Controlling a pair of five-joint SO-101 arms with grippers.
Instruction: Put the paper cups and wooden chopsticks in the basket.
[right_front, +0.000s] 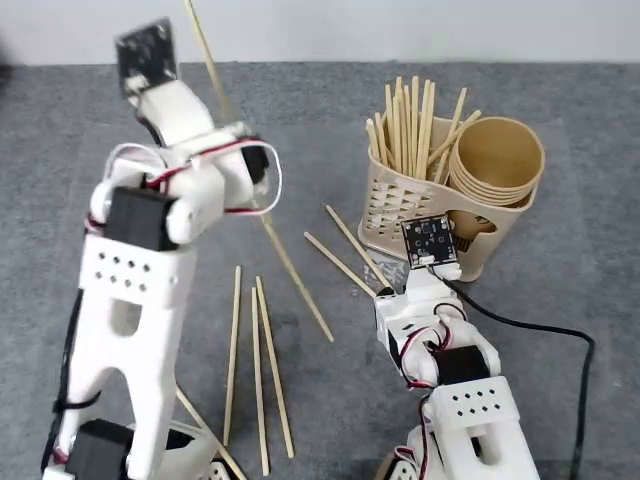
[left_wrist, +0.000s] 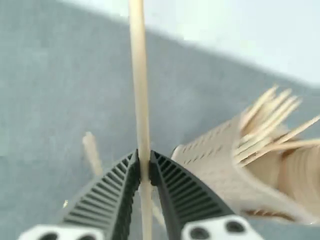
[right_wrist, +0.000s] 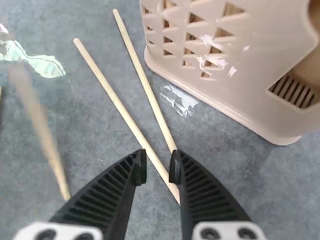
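My left gripper (left_wrist: 143, 155) is shut on a wooden chopstick (left_wrist: 139, 75), which it holds above the mat; the stick points up past the raised gripper (right_front: 250, 165) towards the back. The beige basket (right_front: 400, 215) stands at the right, holding several chopsticks (right_front: 405, 120) and stacked paper cups (right_front: 497, 155). Just in front of the basket (right_wrist: 225, 60), my right gripper (right_wrist: 157, 167) is low over the mat and narrowly open. One flat chopstick (right_wrist: 110, 95) runs between its fingers. A second chopstick (right_wrist: 140, 70) ends at one fingertip.
Several loose chopsticks (right_front: 258, 370) lie on the grey mat between the two arms, and another (right_front: 300, 285) slants across the middle. A black cable (right_front: 560, 335) trails at the right. Tape scraps (right_wrist: 177, 100) stick to the mat beside the basket.
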